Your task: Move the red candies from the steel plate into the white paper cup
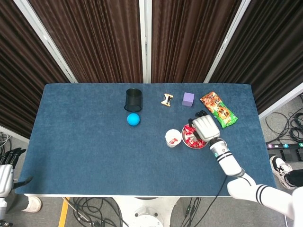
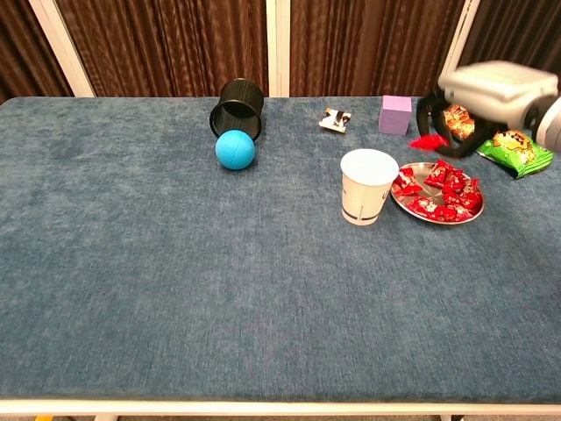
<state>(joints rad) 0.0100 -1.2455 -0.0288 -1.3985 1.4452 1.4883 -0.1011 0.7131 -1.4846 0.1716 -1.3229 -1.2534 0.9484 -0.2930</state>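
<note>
The steel plate (image 2: pixel 419 168) (image 1: pixel 184 129) lies right of the white paper cup (image 2: pixel 367 186) (image 1: pixel 173 138) and carries several red candies (image 2: pixel 449 186) (image 1: pixel 191 138). Red shows inside the cup in the head view. My right hand (image 2: pixel 491 90) (image 1: pixel 205 127) hangs well above the plate, fingers curled down, pinching one red candy (image 2: pixel 428 141) at its fingertips. My left hand (image 1: pixel 8 165) sits off the table at the far left edge of the head view, fingers apart, holding nothing.
A black cup (image 2: pixel 237 108) lies on its side at the back with a blue ball (image 2: pixel 235 149) in front of it. A small toy piece (image 2: pixel 335 119), a purple cube (image 2: pixel 395 114) and a snack bag (image 2: pixel 517 147) line the back right.
</note>
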